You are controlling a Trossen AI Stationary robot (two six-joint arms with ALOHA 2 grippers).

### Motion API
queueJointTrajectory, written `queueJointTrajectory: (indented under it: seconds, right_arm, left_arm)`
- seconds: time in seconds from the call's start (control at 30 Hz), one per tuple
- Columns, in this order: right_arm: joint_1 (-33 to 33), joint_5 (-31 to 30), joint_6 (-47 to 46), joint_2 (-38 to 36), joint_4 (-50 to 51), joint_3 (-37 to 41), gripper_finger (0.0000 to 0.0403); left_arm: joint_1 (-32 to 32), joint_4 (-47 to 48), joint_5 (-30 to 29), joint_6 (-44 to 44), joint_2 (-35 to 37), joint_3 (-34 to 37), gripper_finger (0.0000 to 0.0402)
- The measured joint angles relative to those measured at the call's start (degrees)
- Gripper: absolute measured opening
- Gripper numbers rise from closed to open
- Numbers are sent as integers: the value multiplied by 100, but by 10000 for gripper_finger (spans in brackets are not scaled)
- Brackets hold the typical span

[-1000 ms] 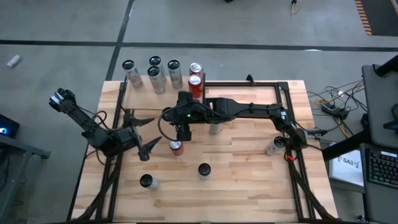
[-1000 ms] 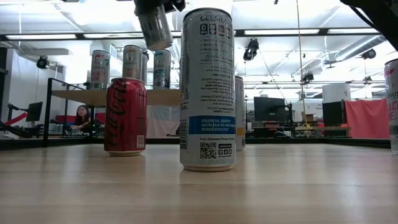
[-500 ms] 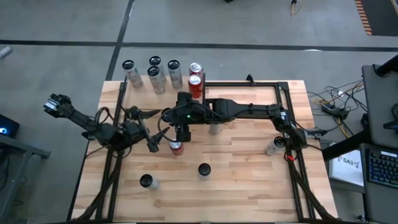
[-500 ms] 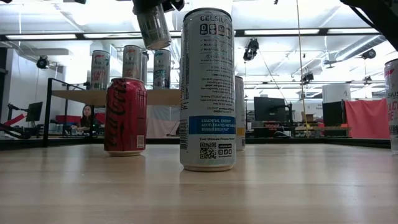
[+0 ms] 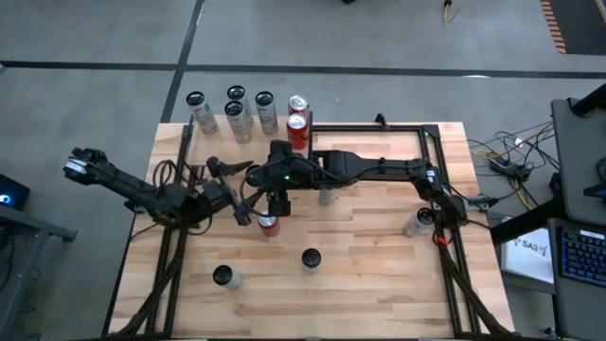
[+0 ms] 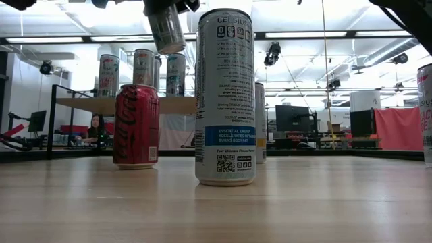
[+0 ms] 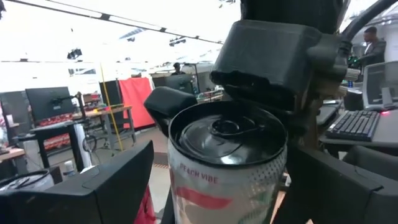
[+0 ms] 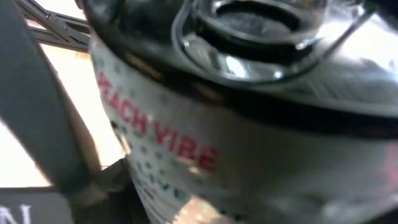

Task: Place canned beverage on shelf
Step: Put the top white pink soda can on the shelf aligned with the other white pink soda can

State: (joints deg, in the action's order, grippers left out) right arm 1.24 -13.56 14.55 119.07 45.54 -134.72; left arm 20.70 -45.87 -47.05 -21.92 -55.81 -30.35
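Item: white can [image 7: 227, 168], which we see clamped in right gripper [image 5: 276, 202] mid-table; left gripper [image 5: 230, 191], fingers apart, flanks it; shelf [image 5: 220, 147] far-left.

Six cans [image 5: 236, 98] stand on the shelf [image 5: 213, 147] at the table's [image 5: 379, 275] far left corner, while a Coca-Cola can [image 6: 136, 126] and Celsius can [image 6: 225, 96] stand on the tabletop nearer the front.

left gripper [image 5: 230, 189] | swung in | fingers now flank held can [image 7: 227, 163]
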Motion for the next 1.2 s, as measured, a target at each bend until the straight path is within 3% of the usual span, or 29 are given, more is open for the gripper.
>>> queueJointTrajectory:
  seconds: [0.17,0.4,0.57,0.73,0.93,1.2]
  right_arm:
    - [2,-1,0,1,0,0,233]
    - [-1,-9,0,2,0,0,233]
    - [-1,-2,0,2,-16,2,236]
    - [-1,-7,-123,2,-147,4,306]
    - [-22,-101,-366,-57,-73,2,353]
    - [-13,-750,-465,-451,205,2,345]
  left_arm:
    - [-49,-269,57,-180,-83,0,324]
    - [-47,-310,88,-201,-143,0,237]
    - [-45,-307,72,-176,-145,0,232]
    - [-41,-231,-64,-112,-116,6,232]
    - [41,-210,-1171,-291,95,13,232]
    - [12,32,-4072,-1027,663,17,232]
